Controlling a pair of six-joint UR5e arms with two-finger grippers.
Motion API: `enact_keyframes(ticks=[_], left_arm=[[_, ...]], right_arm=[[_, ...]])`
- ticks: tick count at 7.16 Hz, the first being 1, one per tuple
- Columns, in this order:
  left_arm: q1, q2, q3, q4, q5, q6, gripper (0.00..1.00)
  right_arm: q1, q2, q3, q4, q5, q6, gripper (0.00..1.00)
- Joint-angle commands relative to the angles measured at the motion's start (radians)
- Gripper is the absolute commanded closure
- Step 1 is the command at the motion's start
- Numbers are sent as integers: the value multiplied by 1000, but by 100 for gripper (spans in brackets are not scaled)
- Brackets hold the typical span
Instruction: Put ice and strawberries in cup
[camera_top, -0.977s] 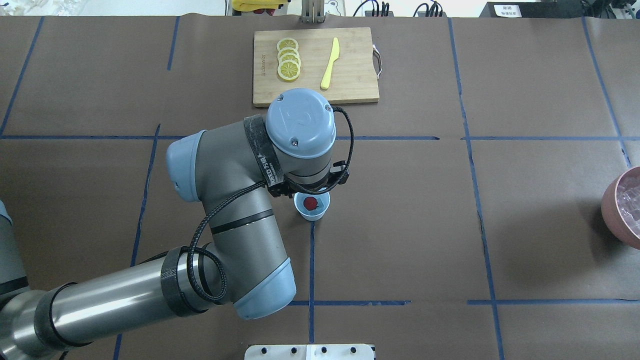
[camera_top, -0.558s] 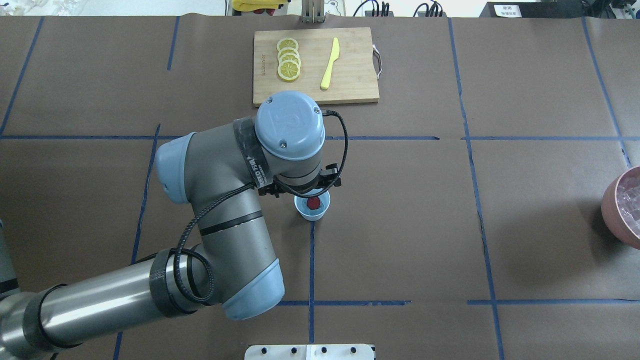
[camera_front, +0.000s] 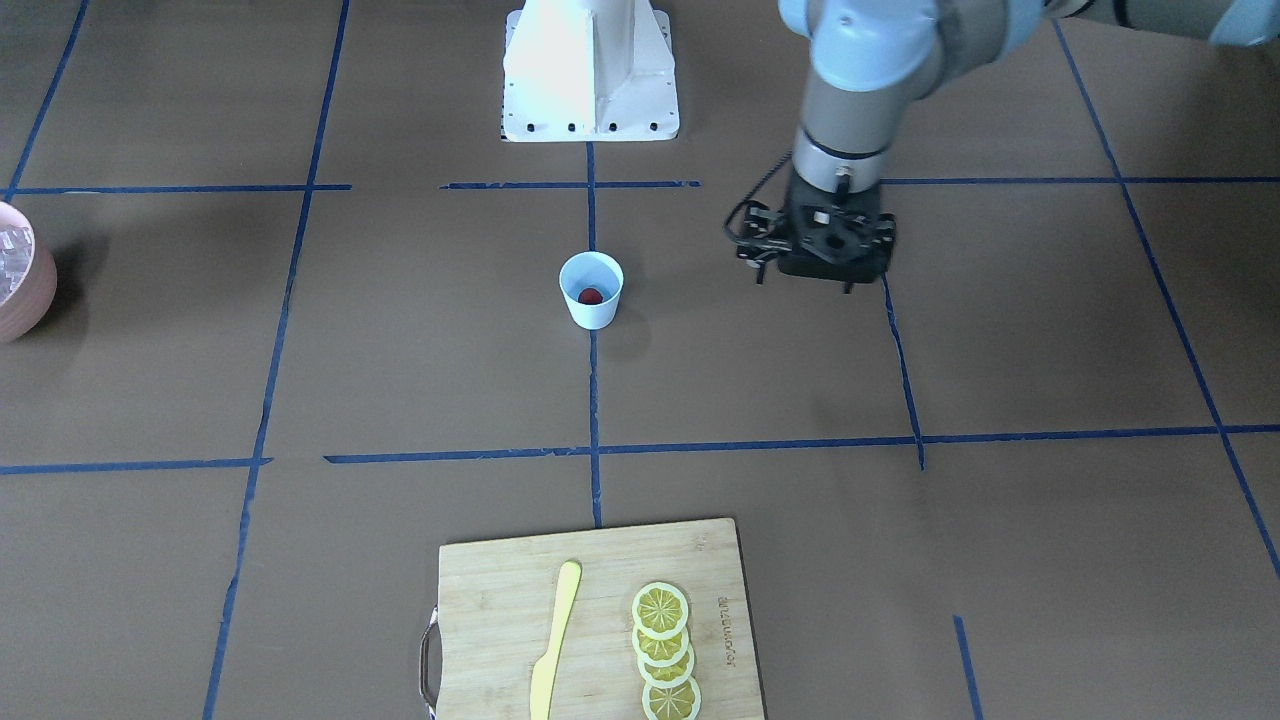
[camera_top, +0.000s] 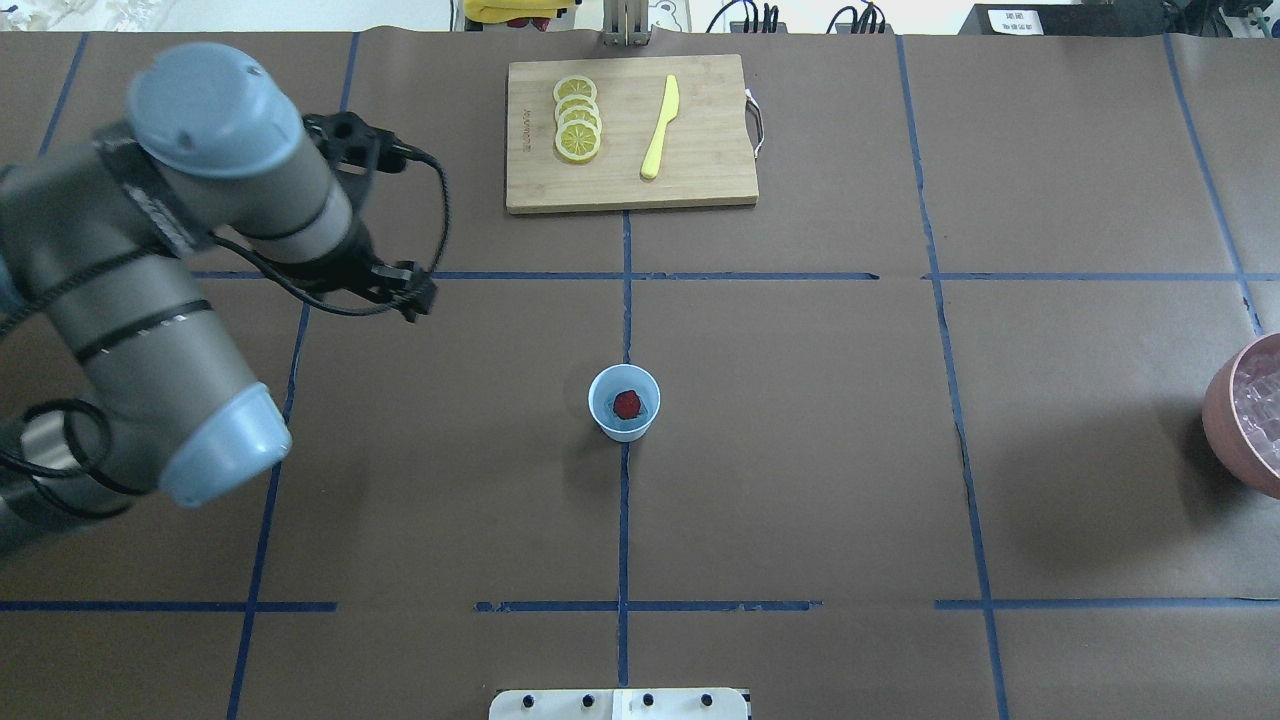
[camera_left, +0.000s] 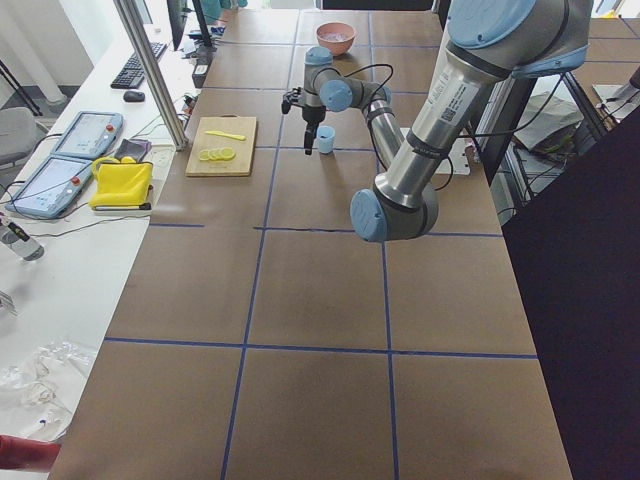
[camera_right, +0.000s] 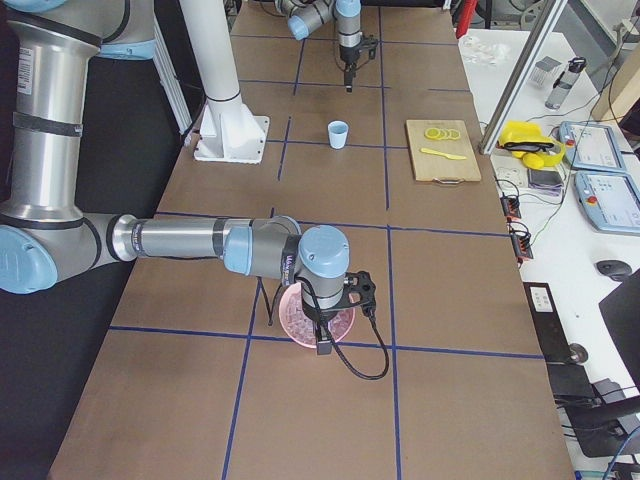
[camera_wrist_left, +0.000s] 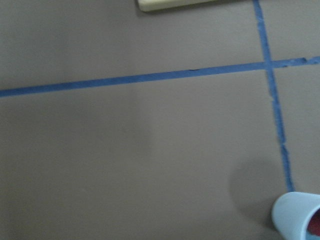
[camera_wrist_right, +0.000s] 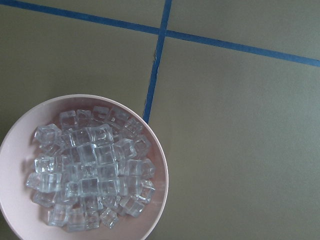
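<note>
Across the whole overhead frame stretches a brown table (camera_top: 800, 450) crossed by blue tape lines. At the upper left of that frame bends the left arm (camera_top: 150, 300). The left claw (camera_front: 815, 250) hangs over bare table, well apart from the cup (camera_top: 625, 430) at the frame's centre. Its fingers are hidden under the wrist, so I cannot tell whether they are apart or together.

In the right side view the right arm (camera_right: 180, 240) reaches across the lower middle of the frame. The right claw (camera_right: 322, 340) points down over the bowl (camera_top: 1225, 420). Whether its fingers are spread or closed cannot be told either.

At the top centre of the overhead frame lies a wooden cutting board (camera_top: 700, 150). It carries a row of overlapping lemon slices (camera_top: 577, 120) with a yellow knife (camera_top: 660, 125) beside them.

The pink bowl sits at the right edge, cut off by the frame and far from the cup. It is heaped with ice (camera_wrist_right: 90, 175), clear cubes that cover most of its inside.

The pale-blue cup stands upright on a tape line, and one red strawberry (camera_top: 626, 403) lies at its bottom.
</note>
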Motion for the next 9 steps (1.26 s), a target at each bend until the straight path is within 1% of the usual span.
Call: enact_keyframes(ticks=[1, 2, 3, 4, 5, 6, 7, 9], left_arm=[[-297, 195, -7, -1, -167, 433, 0], [-425, 286, 14, -1, -243, 616, 0], [-526, 350, 46, -3, -275, 758, 0], [-618, 391, 90, -3, -290, 862, 0], [-685, 420, 138, -3, -293, 930, 0], [-717, 454, 155, -3, -293, 926, 0], [-722, 469, 164, -1, -287, 922, 0], [-724, 474, 210, -3, -289, 920, 0]], right_arm=[[0, 2, 0, 0, 0, 0, 0], [-2, 3, -1, 0, 0, 0, 0], [-2, 5, -1, 0, 0, 0, 0], [-2, 5, -1, 0, 0, 0, 0], [-2, 5, 0, 0, 0, 0, 0], [-2, 5, 0, 0, 0, 0, 0], [-2, 5, 2, 0, 0, 0, 0], [-2, 6, 2, 0, 0, 0, 0]])
